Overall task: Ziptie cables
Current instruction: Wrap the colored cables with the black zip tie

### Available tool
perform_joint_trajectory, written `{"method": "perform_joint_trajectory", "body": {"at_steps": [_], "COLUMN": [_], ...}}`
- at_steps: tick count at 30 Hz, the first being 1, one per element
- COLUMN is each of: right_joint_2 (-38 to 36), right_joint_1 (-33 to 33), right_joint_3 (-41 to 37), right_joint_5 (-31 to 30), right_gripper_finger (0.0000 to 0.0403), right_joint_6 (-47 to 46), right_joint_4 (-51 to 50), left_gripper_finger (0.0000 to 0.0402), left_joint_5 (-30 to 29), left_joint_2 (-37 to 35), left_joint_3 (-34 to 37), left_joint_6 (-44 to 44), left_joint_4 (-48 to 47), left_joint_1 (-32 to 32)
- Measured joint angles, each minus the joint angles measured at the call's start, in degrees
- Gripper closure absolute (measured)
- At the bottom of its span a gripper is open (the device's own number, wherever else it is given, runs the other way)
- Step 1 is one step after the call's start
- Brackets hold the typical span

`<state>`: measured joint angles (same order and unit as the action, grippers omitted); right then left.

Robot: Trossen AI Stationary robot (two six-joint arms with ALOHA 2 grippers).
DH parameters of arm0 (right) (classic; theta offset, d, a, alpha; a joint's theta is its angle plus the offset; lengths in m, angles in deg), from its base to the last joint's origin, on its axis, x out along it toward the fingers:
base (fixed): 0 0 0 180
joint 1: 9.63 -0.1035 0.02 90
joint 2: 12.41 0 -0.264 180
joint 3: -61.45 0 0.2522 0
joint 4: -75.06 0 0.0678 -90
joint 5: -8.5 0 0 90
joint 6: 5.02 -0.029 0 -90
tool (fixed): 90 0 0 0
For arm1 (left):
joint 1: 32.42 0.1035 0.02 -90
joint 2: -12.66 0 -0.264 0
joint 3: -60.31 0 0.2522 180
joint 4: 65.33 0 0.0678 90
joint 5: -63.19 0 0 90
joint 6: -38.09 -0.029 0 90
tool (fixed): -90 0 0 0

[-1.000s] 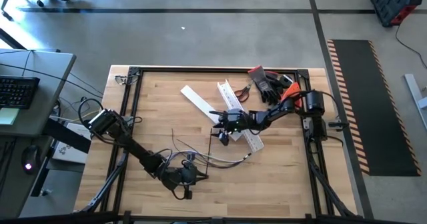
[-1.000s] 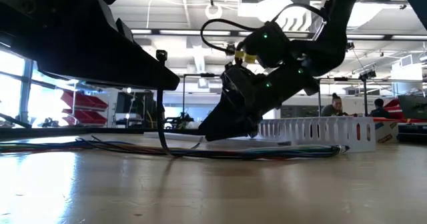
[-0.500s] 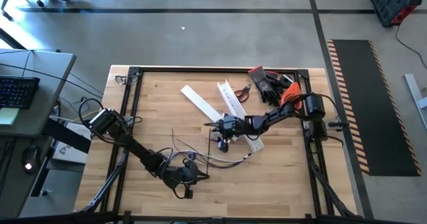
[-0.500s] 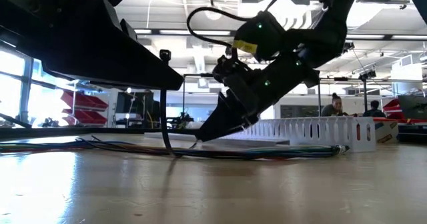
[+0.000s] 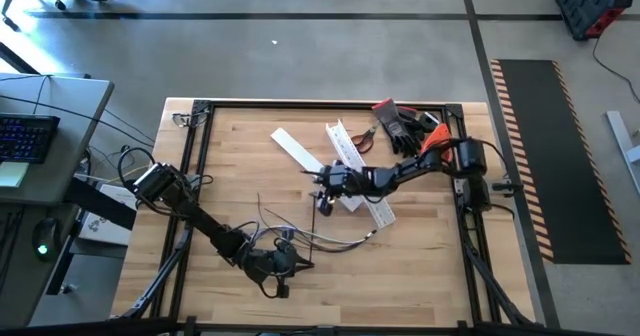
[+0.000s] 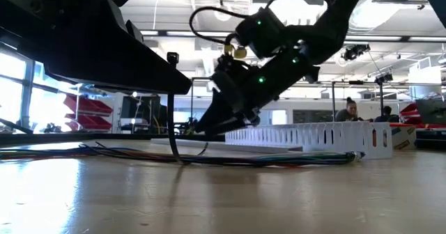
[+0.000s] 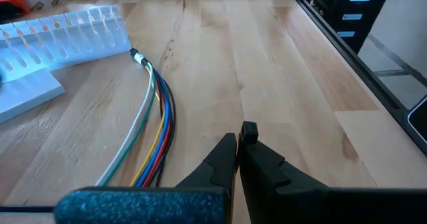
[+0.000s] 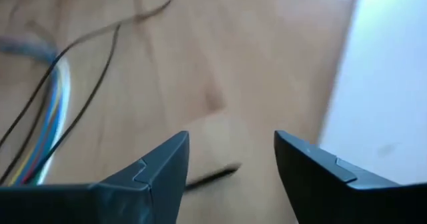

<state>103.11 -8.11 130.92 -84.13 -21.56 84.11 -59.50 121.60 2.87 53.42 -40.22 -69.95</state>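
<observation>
We see the cables [image 7: 155, 127] as a loose bundle of thin coloured and dark wires curving across the wooden table [image 5: 420, 246], near its front middle. Our left gripper [image 7: 239, 139] sits clenched on a thin black zip tie beside them. Our right gripper [image 8: 230, 154] hovers with fingers apart, grasping nothing, beside the white channel [image 8: 387, 71].

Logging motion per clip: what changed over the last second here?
The right hand, open and empty, slid away from the cables, toward the flat white channel, and lifted slightly. The left hand stayed shut near the table's front edge; cables and channels unmoved.
</observation>
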Motion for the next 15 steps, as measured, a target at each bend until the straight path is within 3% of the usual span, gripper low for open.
{"method": "perform_joint_trajectory", "body": {"at_steps": [15], "right_joint_2": [8.07], "right_joint_1": [-2.31], "right_joint_3": [-0.24], "right_joint_5": [6.63], "right_gripper_finger": [0.0194], "right_joint_6": [4.14], "right_joint_4": [12.66], "left_gripper_finger": [0.0402], "left_joint_5": [0.07], "left_joint_2": [0.00], "left_joint_3": [-0.02], "left_joint_6": [0.06], "left_joint_4": [-0.08], "left_joint_1": [-0.02]}}
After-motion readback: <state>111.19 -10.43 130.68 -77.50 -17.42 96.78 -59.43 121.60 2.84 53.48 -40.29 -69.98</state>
